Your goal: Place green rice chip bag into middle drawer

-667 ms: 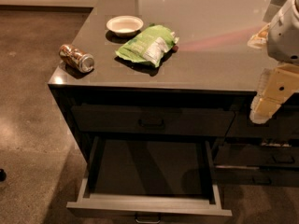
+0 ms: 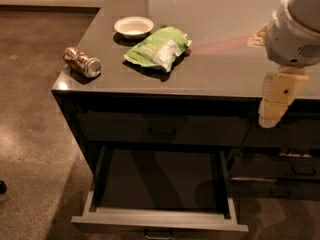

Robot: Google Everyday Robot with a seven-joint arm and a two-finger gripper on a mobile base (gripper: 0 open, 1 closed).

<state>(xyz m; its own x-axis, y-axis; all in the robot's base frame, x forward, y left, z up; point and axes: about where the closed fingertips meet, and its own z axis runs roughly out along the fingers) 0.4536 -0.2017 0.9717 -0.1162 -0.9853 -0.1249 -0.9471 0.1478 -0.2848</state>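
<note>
- Well left of the cream-coloured gripper (image 2: 272, 109), and farther back on the dark grey countertop (image 2: 225, 69), the crinkly light-green foil rice chip bag (image 2: 159, 48) lies untouched beside a small white bowl (image 2: 133, 26).
- Below and left of the gripper, the wide, shallow, grey-rimmed middle drawer (image 2: 160, 218) stands pulled out.
- The step in hand looks like the reach; next, the gripper must swing left and descend onto the bag.
- The gripper hangs off the counter's front edge, holding nothing visible; it is open.
</note>
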